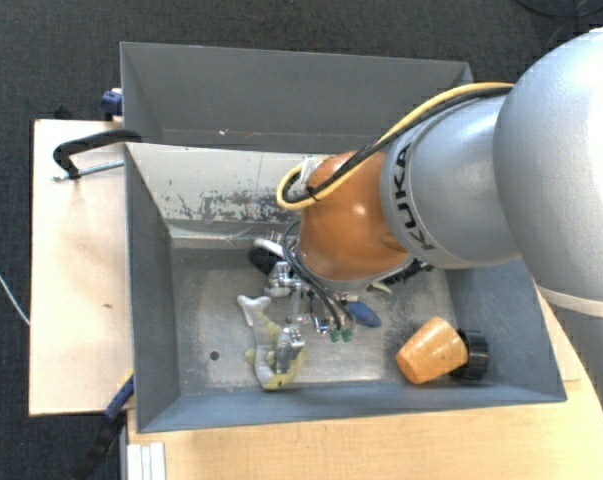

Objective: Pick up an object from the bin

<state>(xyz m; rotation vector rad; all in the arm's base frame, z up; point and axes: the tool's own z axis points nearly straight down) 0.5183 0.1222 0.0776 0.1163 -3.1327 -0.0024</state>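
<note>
Approach stage, by my reckoning: grey metal bin [151, 268] w/ the arm in from the right. The gripper [289, 346] is low near the floor, right at a small crumpled yellow-green thing [273, 371] that lies by the bin's lower wall as the camera sees it, left of centre. Whether the gripper's spread or clamped I can't tell, too much metalwork bunched there, so nothing counts as held.

Next move, I'd guess: centre over that yellow-green bit, close round it, then lift straight, clear of the walls.

Count, approx.:
- one yellow-green thing
- one small white bent piece [251, 308], just up-left of the gripper
- one small blue oblong thing [363, 315], to its right
- one small black lump [263, 258], nearer the back
- one orange rounded thing w/ a black cap [436, 351], well apart in the right corner

Five, plus at least one more just right of the arm's wrist.
</note>
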